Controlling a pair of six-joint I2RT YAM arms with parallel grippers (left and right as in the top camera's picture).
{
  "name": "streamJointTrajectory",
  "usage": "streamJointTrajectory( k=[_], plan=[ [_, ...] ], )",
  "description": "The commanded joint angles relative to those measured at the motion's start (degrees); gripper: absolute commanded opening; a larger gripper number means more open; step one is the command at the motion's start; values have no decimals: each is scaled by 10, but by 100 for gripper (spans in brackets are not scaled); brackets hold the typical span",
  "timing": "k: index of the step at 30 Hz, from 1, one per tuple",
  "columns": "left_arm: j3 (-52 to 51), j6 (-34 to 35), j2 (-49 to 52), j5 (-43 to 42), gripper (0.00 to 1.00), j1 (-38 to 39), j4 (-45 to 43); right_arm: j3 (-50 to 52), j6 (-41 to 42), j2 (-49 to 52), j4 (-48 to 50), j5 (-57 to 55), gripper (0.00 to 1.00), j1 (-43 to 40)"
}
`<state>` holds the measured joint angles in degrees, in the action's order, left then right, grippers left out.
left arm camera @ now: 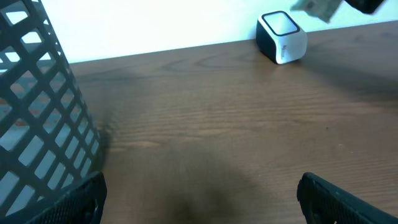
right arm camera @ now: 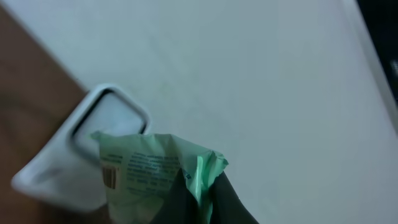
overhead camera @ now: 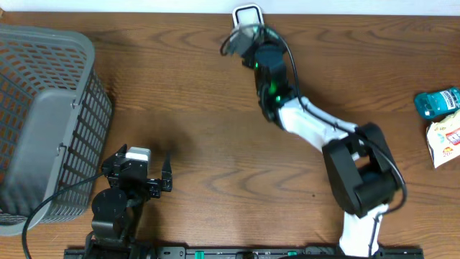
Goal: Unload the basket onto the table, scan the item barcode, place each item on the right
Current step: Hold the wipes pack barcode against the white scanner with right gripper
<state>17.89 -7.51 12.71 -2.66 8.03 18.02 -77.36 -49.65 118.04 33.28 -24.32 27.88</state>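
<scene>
Right fingers (right arm camera: 231,204) are pinched tight on the green packet (right arm camera: 155,167). They grip its crimped corner at about five o'clock of the pack in the wrist view, and the printed face is turned away from the scanner (right arm camera: 93,140). The barcode (right arm camera: 109,177) sits at the packet's eight o'clock, just in front of the scanner window.

From overhead, the right gripper (overhead camera: 251,43) and its load are up at twelve o'clock of the table (overhead camera: 180,93), just beside the scanner at the far edge. We'd judge this packet light and floppy. It's thin crinkly film that will likely droop and curl from a corner hold, and the glossy skin could slip or throw glare. The best hold is a sealed seam well clear of the barcode, and that's what we've got.

Over at seven o'clock the left gripper (overhead camera: 159,180) rests with its fingers (left arm camera: 348,199) spread wide, holding nothing, near the grey basket (overhead camera: 43,108) at nine. At three o'clock two more items wait, a teal bottle (overhead camera: 436,103) and a white snack bag (overhead camera: 445,142), well apart from the action.
</scene>
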Motion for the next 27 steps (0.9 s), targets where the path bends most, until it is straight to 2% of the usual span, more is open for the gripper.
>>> streamJointTrajectory(
  k=[1, 11, 17, 23, 27],
  plan=[
    [-1, 0, -1, 1, 98, 0, -1, -74, -43, 45, 1, 11, 1, -9],
    [-1, 0, -1, 1, 98, 0, -1, -270, -183, 230, 0, -36, 1, -13],
    [-1, 1, -1, 1, 98, 0, -1, -289, -328, 296, -2, -97, 1, 4],
    [-1, 0, -1, 1, 98, 0, -1, -286, -269, 300, -91, -98, 1, 34],
    [-1, 1, -1, 1, 98, 0, -1, -286, -239, 299, -106, -105, 1, 48]
  ],
)
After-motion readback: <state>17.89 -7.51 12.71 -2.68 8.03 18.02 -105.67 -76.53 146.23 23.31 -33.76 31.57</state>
